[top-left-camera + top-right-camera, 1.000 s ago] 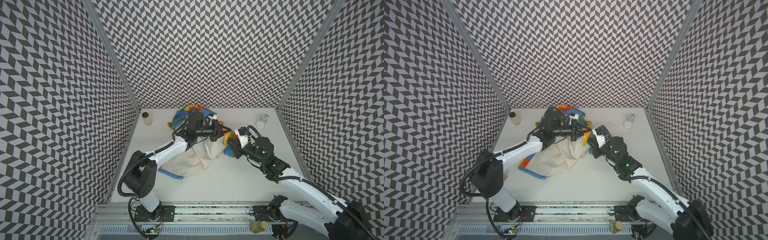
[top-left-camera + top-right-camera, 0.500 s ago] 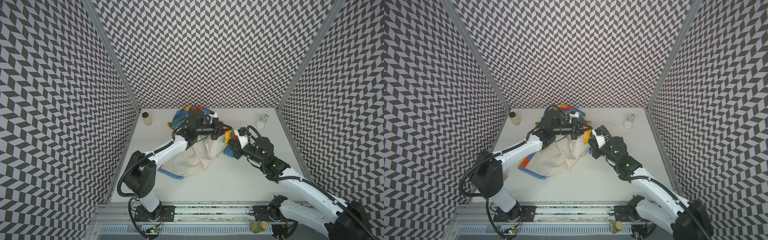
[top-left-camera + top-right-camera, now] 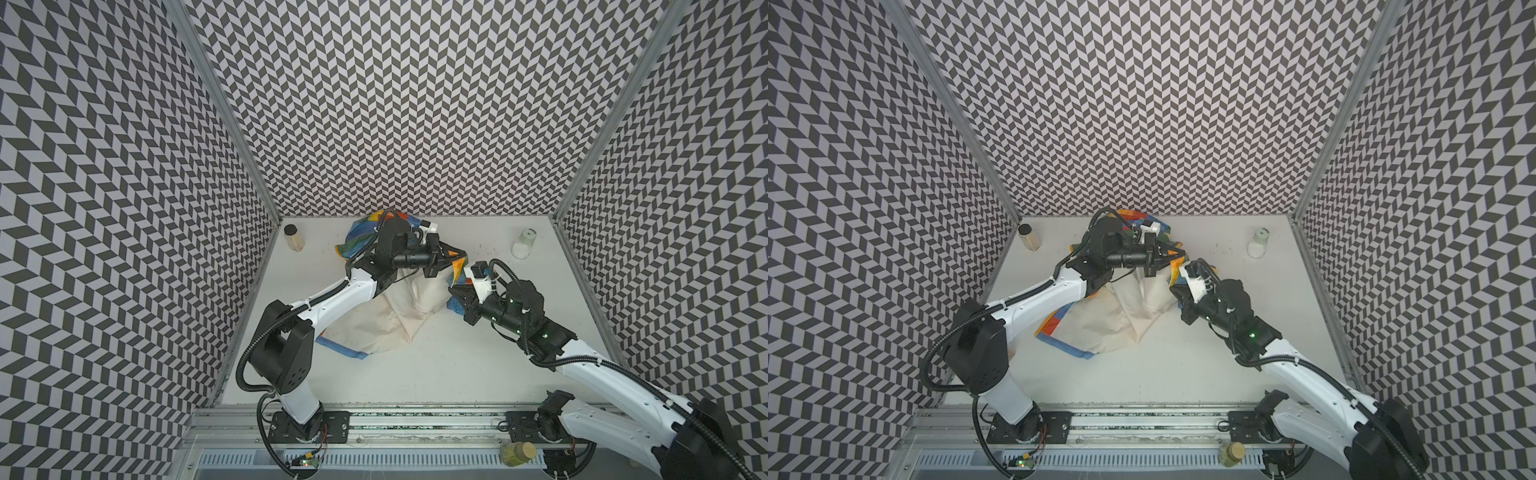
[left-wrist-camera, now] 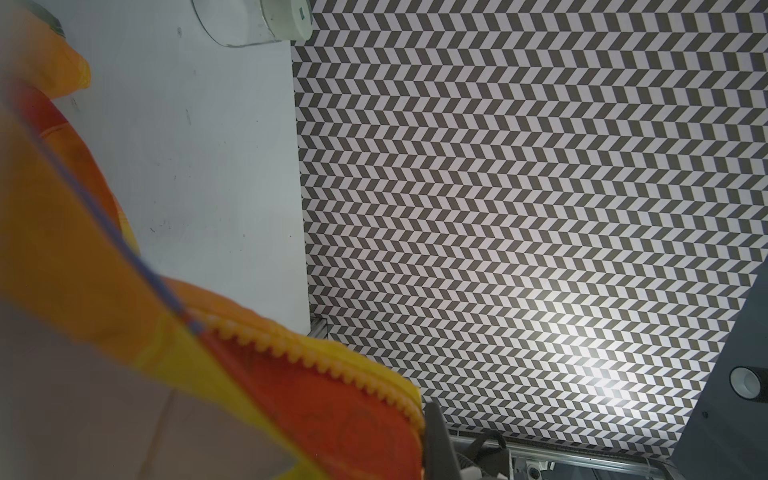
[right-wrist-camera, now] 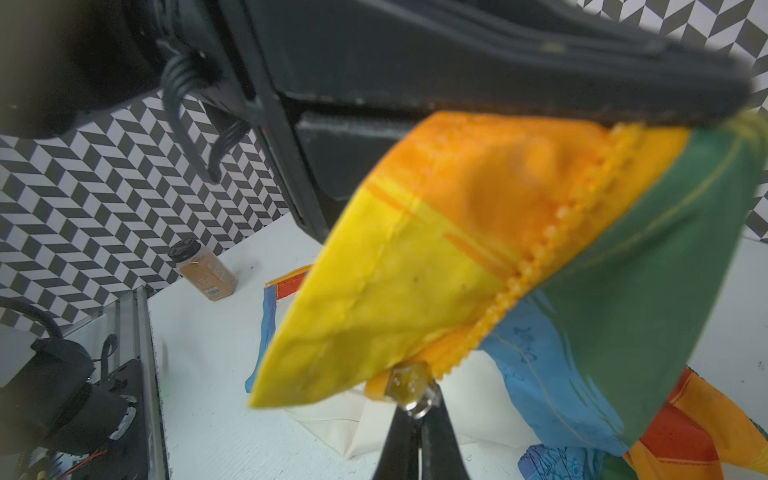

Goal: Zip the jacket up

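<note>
Two arms rise from the front rail and meet over the middle of the counter (image 3: 457,365). The left arm bends at its elbow and its forearm runs toward the back. Its wrist turns so the left claw (image 3: 457,257) points sideways to the right, above the counter. That claw is clenched on the jacket (image 3: 395,316) at its zip edge, holding up an orange and yellow corner. In the left wrist view the zip teeth (image 4: 311,361) run along the fold to one dark finger (image 4: 436,440).

The right arm reaches in low from the right, its forearm slanting back and left. The right claw (image 3: 454,293) points left, just below the left one. It is clenched too: in the right wrist view its closed fingertips (image 5: 436,444) pinch the shiny slider (image 5: 409,386) at the end of the teeth.

The rest of the jacket lies on the counter under and between both claws, cream lining up, with coloured bands bunched toward the back.

There is one jacket. There are three jars: a brown jar (image 3: 293,243) at the back left, a white jar (image 3: 523,245) at the back right, and a greenish jar (image 3: 517,453) by the rail in front.
</note>
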Controlling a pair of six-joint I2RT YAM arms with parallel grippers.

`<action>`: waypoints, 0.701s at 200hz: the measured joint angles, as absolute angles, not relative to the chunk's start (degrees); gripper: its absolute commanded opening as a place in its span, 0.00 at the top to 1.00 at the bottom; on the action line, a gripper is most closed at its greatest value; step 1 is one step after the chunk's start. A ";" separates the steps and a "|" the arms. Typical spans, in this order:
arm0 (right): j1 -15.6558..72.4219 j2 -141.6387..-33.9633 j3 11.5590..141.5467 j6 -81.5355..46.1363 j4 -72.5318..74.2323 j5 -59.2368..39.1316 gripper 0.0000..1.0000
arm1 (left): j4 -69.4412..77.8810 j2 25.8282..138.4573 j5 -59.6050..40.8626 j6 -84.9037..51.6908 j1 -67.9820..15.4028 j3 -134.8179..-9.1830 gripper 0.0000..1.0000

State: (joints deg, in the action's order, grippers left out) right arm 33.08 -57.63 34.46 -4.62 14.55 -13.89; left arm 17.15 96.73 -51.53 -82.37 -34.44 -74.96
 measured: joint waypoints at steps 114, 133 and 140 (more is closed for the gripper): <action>33.85 -55.07 35.68 -16.86 1.96 -4.69 0.31 | 22.24 98.76 -52.82 -82.65 -31.77 -74.94 1.00; 33.30 -53.58 35.09 -23.27 0.08 -4.64 0.29 | 23.38 99.57 -53.63 -82.85 -30.79 -74.94 1.00; 32.95 -53.32 34.85 -25.74 -0.16 -5.10 0.28 | 23.88 99.79 -53.91 -82.96 -30.50 -74.94 1.00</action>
